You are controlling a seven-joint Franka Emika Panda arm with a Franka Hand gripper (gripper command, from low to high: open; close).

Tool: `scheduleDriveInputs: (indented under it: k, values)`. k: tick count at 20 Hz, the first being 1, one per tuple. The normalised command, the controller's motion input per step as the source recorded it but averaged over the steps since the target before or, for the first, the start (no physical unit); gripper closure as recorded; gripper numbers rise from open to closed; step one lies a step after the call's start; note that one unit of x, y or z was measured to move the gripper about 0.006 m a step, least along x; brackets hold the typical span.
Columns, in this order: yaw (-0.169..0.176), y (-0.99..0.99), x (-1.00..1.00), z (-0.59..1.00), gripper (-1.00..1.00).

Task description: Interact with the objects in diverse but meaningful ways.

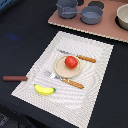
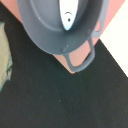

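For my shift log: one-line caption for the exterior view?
Red tomato on a round plate on a striped placemat, banana nearby, grey pots behind.

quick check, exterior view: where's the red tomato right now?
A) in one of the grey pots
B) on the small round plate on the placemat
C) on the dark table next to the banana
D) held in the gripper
B: the red tomato sits on the small round plate in the middle of the placemat, with the yellow banana lying apart near the mat's corner.
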Motion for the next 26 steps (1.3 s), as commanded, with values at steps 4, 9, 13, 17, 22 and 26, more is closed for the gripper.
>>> scheduleDriveInputs:
  k: [4,9,13,17,22,26]
  values:
    - [-0.072,-0.55,0.76,0.12,-1.0]
    - [-0.071,-0.61,0.7,0.0,-1.0]
    - [-0.076,-0.63,0.65,-0.02,-1.0]
    - [-0.063,-0.65,0.66,-0.02,-1.0]
    - [-0.081,-0.61,0.68,0.0,-1.0]
    - [-0.102,-0.58,0.61,-0.04,-1.0]
